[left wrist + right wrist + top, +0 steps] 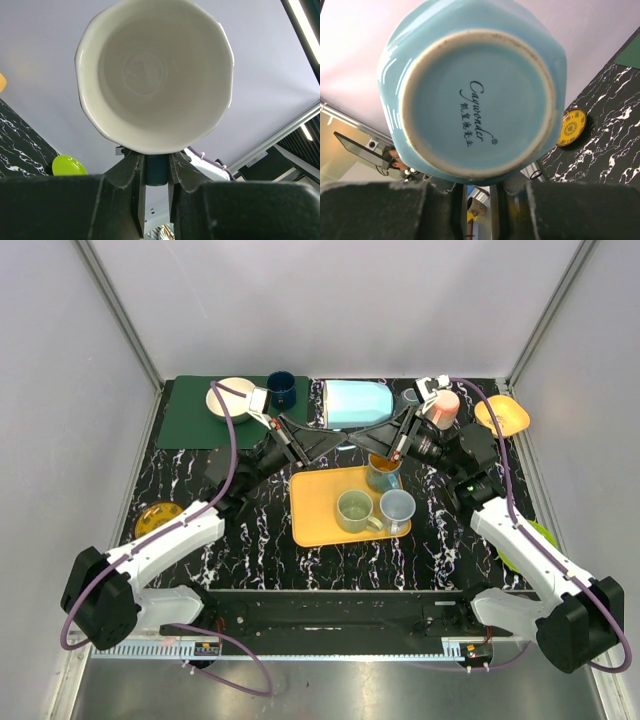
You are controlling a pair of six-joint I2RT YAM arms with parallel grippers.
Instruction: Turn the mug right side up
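Black, white-veined tabletop (250,530) below both pincers. Dark green mat (190,425) flat on it, out to the left of left pincer (156,159). Orange-yellow tray (315,515) on the near side of both pincers, lower down.

Task item: light blue mug (355,403), up off the table and lying sideways, just past the fingertips where the two pincers meet at centre back. Mouth toward left pincer, white inside filling the left wrist view, rim right at the fingertips. Base toward right pincer (477,189), bare foot ring and printed maker's mark filling the right wrist view.

Left pincer nearly closed, clamped on a dark teal piece under the rim, probably the mug's handle, touching both inner faces. Right pincer showing only a narrow slot, mug's lower edge at its tips; cannot tell whether anything is gripped there.

On the tray, near side of right pincer: green cup (355,510), grey-blue cup (397,508), teal cup (383,470) closest below the fingertips, all upright. Pink cup (443,408) beside right wrist. Navy cup (281,390) and cream bowl (232,400) beside left wrist. Yellow patterned saucer (160,517) well to the left, near side.
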